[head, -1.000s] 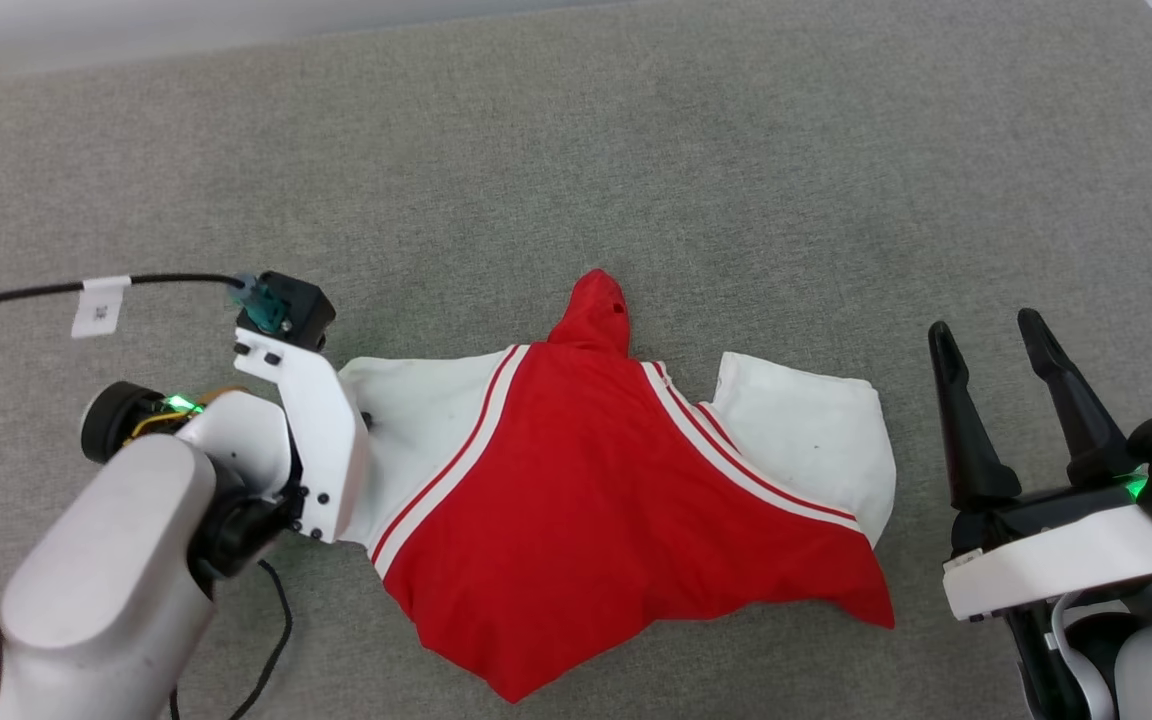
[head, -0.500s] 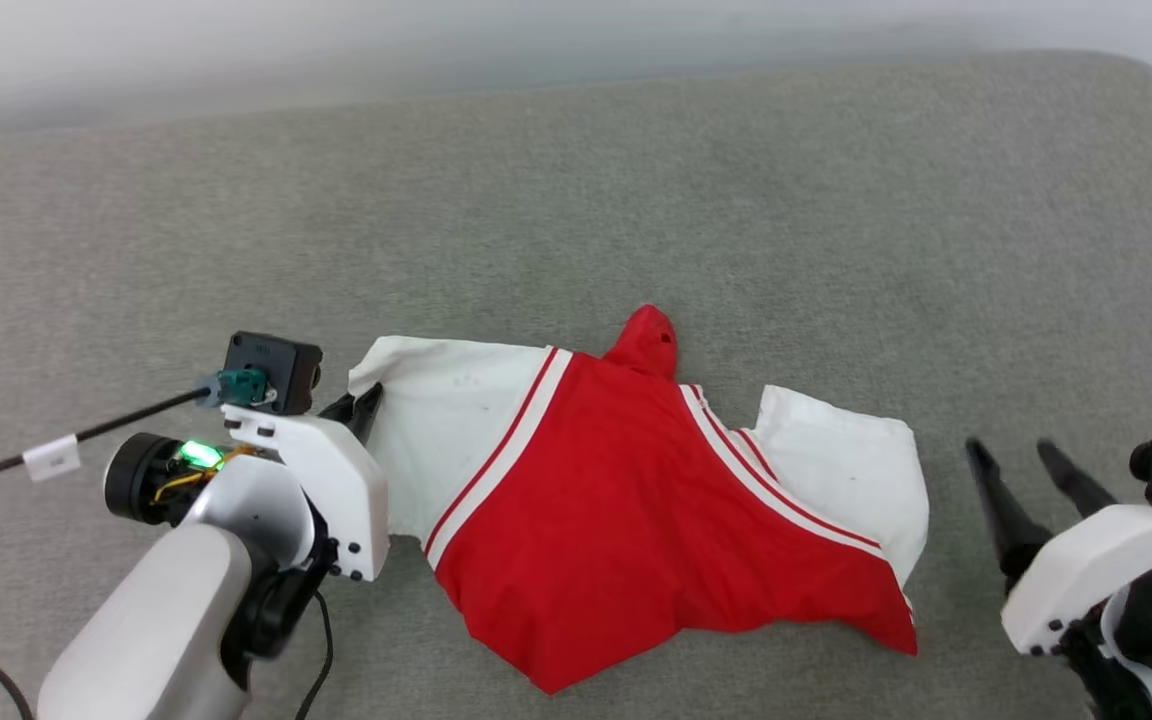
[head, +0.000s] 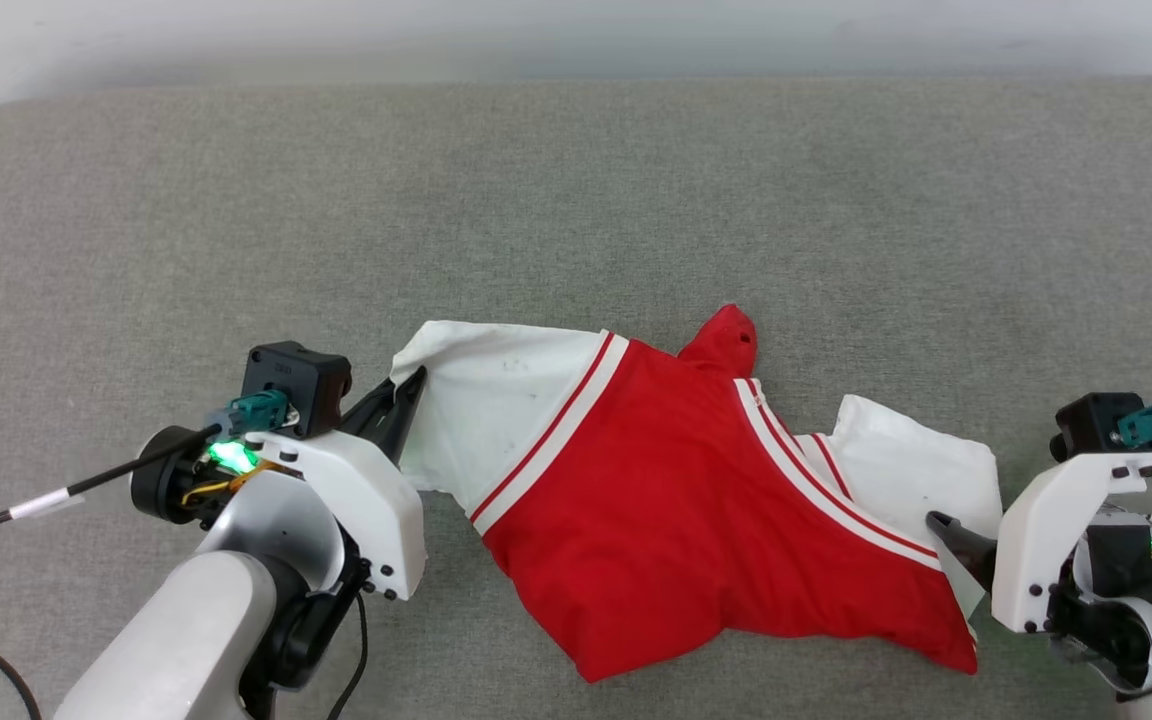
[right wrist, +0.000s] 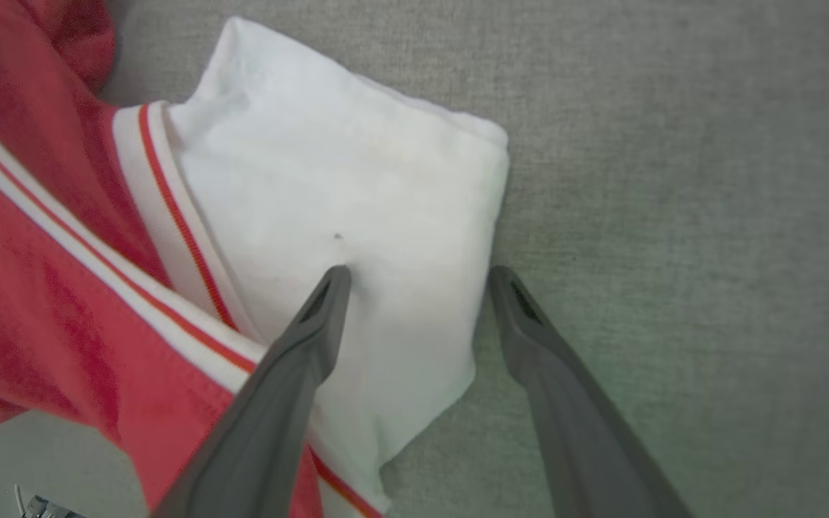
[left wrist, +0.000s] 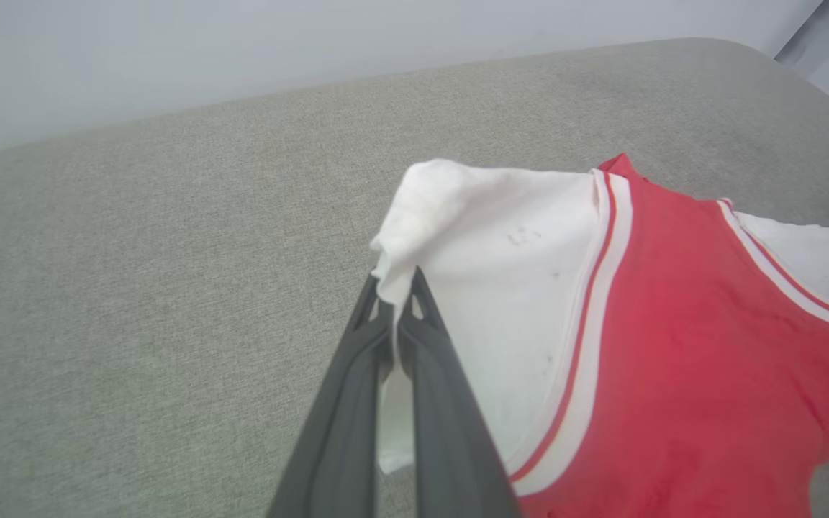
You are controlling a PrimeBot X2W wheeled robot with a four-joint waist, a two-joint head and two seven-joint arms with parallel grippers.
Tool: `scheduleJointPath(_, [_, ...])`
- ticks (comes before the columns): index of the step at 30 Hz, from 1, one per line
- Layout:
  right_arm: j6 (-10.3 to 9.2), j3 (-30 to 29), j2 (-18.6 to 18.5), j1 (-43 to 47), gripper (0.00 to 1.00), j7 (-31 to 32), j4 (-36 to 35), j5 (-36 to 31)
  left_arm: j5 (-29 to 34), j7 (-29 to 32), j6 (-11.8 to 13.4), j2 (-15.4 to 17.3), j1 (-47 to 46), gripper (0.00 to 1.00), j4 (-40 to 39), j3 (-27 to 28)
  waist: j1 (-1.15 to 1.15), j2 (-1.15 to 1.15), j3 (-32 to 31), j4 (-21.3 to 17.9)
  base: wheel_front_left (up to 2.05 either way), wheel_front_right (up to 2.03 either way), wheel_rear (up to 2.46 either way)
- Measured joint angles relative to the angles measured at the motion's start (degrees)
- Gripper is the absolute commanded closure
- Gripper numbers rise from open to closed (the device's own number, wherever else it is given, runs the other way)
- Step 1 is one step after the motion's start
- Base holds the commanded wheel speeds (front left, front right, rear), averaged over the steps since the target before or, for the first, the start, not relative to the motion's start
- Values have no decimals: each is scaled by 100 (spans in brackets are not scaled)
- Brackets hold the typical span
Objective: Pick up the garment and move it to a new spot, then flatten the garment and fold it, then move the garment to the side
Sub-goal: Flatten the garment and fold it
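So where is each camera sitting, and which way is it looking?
Head view: on the head, looking down at the jersey on the grey cushion; left arm and right arm show.
Left wrist view: on the left wrist, looking along the left jaws, shut on a white sleeve.
Right wrist view: on the right wrist, looking down past the open right jaws at the other sleeve.
Shared: head and left wrist views both show the left jaws pinching that sleeve.

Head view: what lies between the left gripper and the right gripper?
The garment spans that stretch in the head view: the left gripper pinches one white sleeve, and the right gripper stands open at the other sleeve's edge.
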Motion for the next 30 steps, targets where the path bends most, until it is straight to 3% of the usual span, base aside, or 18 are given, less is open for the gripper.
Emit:
scheduleJointPath(4, [0, 147, -71, -289, 0, 183, 522, -10, 5, -48, -11, -23, -5, 100, -29, -47, 0, 0, 103, 93, 0, 0, 0])
scheduleJointPath(5, [0, 164, -88, -338, 20, 221, 628, 4, 5, -58, -20, -33, -5, 100, -26, -57, 0, 0, 114, 115, 0, 0, 0])
scheduleJointPath(7, [0, 207, -124, -415, 100, 278, 777, 81, 2, -75, -27, -37, -5, 100, -13, -59, -1, 0, 122, 147, 0, 0, 0])
scheduleJointPath(13, [0, 344, -225, -558, 100, 259, 980, 210, -54, -177, -25, -24, 25, 100, 58, 0, 0, 0, 38, 138, 0, 0, 0])
scheduleJointPath(19, [0, 454, -433, -770, 100, -79, 537, 190, -63, -497, 1, 12, -47, 100, 131, 243, 0, 0, -199, 62, 0, 0, 0])
scheduleJointPath(25, [0, 328, -597, -1357, 100, -241, 312, -56, -140, -676, -130, -22, -832, 100, 523, 514, 0, 0, -453, 2, 0, 0, 0])
scheduleJointPath(30, [0, 249, -612, -2177, 100, -416, 576, -212, -282, -823, -337, -216, -1779, 100, 1268, 710, -1, 0, -479, -57, 0, 0, 0])
